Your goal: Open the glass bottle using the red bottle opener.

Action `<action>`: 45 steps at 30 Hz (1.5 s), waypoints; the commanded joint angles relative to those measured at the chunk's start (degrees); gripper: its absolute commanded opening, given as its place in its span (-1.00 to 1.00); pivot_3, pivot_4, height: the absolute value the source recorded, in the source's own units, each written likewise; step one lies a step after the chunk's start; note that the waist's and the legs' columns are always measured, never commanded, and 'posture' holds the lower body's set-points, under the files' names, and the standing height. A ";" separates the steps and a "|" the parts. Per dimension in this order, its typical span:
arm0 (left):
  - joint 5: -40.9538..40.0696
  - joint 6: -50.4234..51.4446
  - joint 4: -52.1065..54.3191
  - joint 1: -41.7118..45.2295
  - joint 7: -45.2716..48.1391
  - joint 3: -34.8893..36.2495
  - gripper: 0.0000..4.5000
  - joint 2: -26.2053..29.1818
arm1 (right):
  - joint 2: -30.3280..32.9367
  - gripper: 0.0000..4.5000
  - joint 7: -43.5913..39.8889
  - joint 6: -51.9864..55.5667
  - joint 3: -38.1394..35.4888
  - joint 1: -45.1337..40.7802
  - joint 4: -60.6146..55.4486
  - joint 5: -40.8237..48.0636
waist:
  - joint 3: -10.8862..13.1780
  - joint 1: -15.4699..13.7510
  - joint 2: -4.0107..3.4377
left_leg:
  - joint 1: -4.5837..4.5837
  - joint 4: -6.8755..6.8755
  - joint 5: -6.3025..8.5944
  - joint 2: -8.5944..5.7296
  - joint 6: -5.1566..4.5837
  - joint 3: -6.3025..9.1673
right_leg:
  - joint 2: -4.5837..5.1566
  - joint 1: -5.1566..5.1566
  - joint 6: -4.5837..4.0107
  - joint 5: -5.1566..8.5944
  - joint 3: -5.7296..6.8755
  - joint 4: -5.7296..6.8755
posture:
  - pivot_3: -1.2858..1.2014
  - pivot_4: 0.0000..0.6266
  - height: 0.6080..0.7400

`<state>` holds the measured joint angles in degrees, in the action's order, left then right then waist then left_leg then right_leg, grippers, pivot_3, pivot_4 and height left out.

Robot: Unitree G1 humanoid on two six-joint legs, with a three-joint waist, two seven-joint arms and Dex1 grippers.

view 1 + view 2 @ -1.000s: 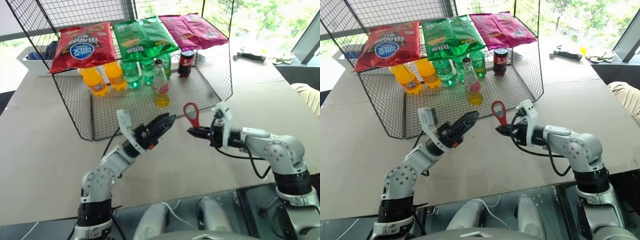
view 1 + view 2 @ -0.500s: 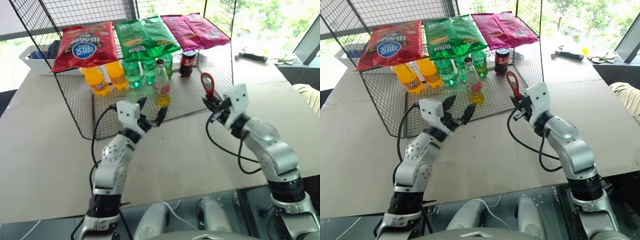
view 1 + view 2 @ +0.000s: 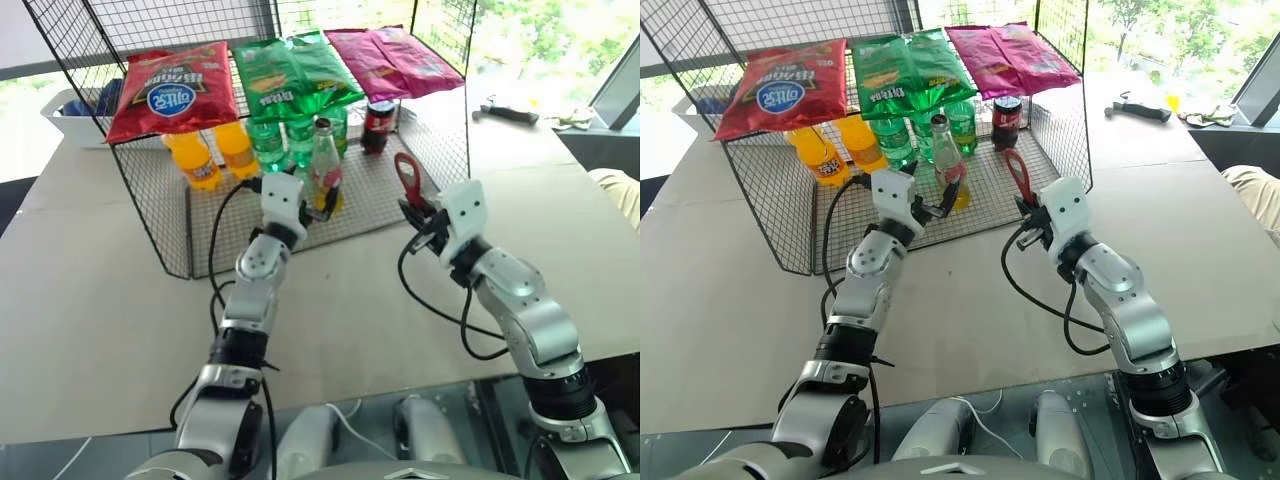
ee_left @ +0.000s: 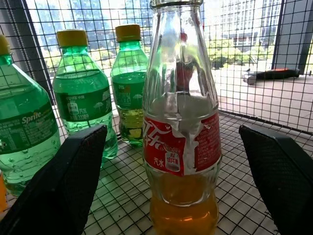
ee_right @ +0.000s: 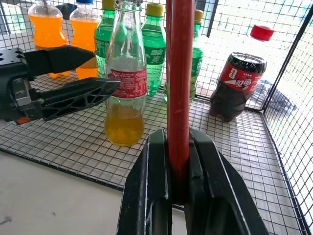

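Left gripper (image 4: 176, 181), jaws spread wide, brackets the glass bottle (image 3: 323, 166) at frame centre to steady it; right gripper (image 5: 178, 161) clamps the red bottle opener (image 3: 408, 177) upright, right of centre, ready for the cap.

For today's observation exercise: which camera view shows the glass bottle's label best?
The left wrist view: the glass bottle stands close, its red label facing the camera. The right wrist view shows it smaller; in both eye views it is small and distant.
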<state>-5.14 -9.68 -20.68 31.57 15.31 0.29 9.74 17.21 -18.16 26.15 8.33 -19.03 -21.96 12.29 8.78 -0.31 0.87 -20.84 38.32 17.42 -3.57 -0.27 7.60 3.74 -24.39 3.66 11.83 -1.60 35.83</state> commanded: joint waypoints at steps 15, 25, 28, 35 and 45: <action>0.85 -9.81 -27.25 17.80 1.35 1.61 0.98 -2.94 | -1.40 -1.00 1.06 -0.69 -1.67 0.04 -4.61 -1.30 | 0.00 0.32 0.01 | -0.02 0.02 0.00 -0.05 0.00 0.02 | 0.01 -0.01 0.00 0.00 0.03 0.02 | 0.03 -0.52 1.00; 2.39 -10.14 -37.19 24.36 -0.54 2.05 0.98 -2.66 | -2.29 -1.00 3.71 -2.98 -3.37 0.30 -5.47 -3.91 | 0.00 0.94 0.02 | -0.02 0.04 -0.01 -0.08 -0.01 0.04 | 0.02 -0.01 0.01 0.00 0.03 0.05 | 0.03 -0.52 1.00; 2.18 -10.69 -37.29 24.76 0.20 2.12 0.77 -2.54 | -2.46 -1.00 3.81 -3.22 -3.34 0.46 -5.36 -4.21 | 0.00 1.01 0.02 | -0.03 0.03 -0.01 -0.08 -0.01 0.04 | 0.02 -0.03 0.01 0.00 0.03 0.06 | 0.03 -0.52 1.00; -0.46 -8.64 -29.41 21.32 5.92 2.43 0.25 -1.72 | -2.99 -1.00 3.91 -4.09 -3.78 0.77 -4.68 -5.02 | 0.00 1.09 0.02 | -0.09 0.04 -0.01 -0.08 -0.01 0.02 | 0.02 -0.10 0.01 0.00 0.01 0.08 | 0.03 -0.52 1.00; -8.52 15.72 11.19 3.46 19.65 -0.68 0.25 5.96 | -2.33 -1.00 3.74 -5.90 -6.30 -0.45 -2.69 -5.52 | 0.00 1.82 0.01 | -0.33 0.02 -0.01 -0.02 0.00 0.00 | 0.02 -0.39 0.01 0.00 -0.06 0.14 | 0.03 -0.52 1.00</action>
<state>-10.80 1.96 -19.39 35.42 32.85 -0.41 14.18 14.58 -14.58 22.08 3.39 -18.38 -23.52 6.95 8.78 1.51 0.88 -21.17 38.35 17.41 -3.58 -0.27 7.60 3.76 -24.78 3.67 11.83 -1.66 35.98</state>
